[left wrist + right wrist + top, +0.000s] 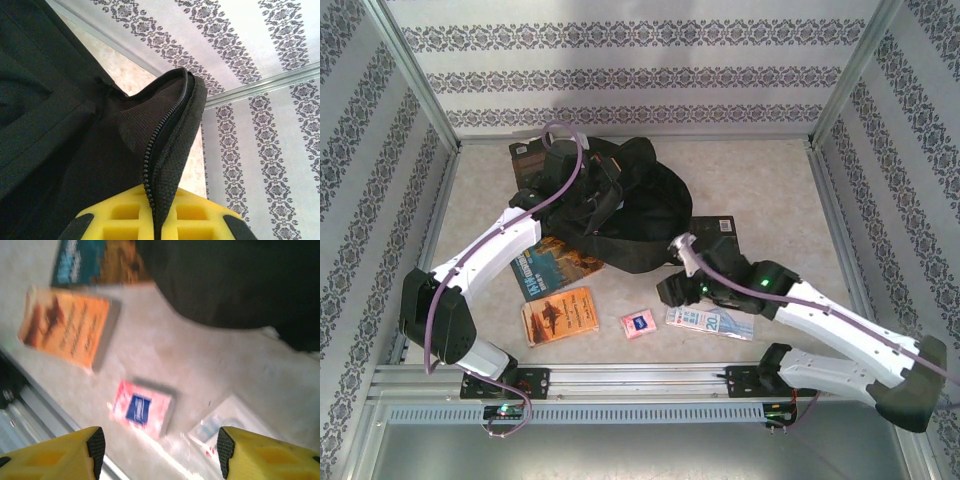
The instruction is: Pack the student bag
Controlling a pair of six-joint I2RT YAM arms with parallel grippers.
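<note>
L wrist cam: left gripper (156, 220) clamped on student bag (50, 125) zip edge (165, 135) — R cam: right gripper (160, 447) wide open, empty.

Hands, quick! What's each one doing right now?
Left hand: closed on the zipper edge of the student bag.
Right hand: open, holding nothing.

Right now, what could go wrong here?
The left jaws pinch only the zippered edge of the black fabric backpack; it may slip free. The teal book lies at the backpack's edge and could get dragged. The flat pink packet beneath the open right jaws looks hard to grip.
</note>
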